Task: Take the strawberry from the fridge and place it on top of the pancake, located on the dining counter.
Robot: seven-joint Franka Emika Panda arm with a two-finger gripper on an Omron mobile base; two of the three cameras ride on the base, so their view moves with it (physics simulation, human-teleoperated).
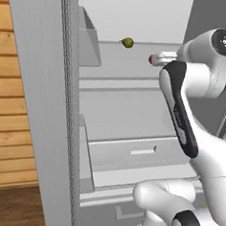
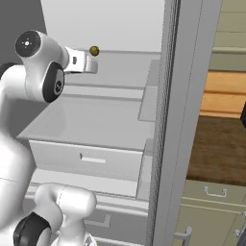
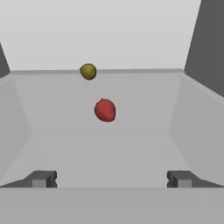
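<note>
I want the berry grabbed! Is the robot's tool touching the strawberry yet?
Apart. The hand view shows the strawberry lying on bare shelf well beyond the open tool.

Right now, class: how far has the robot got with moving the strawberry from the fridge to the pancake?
Done: the fridge stands open and the arm reaches onto its shelf. In hand: the gripper, jaws wide open, faces the strawberry, which lies untouched ahead of the fingertips, in front of an olive-green fruit. Left: grasping it, carrying it out, and setting it on the pancake.
</note>
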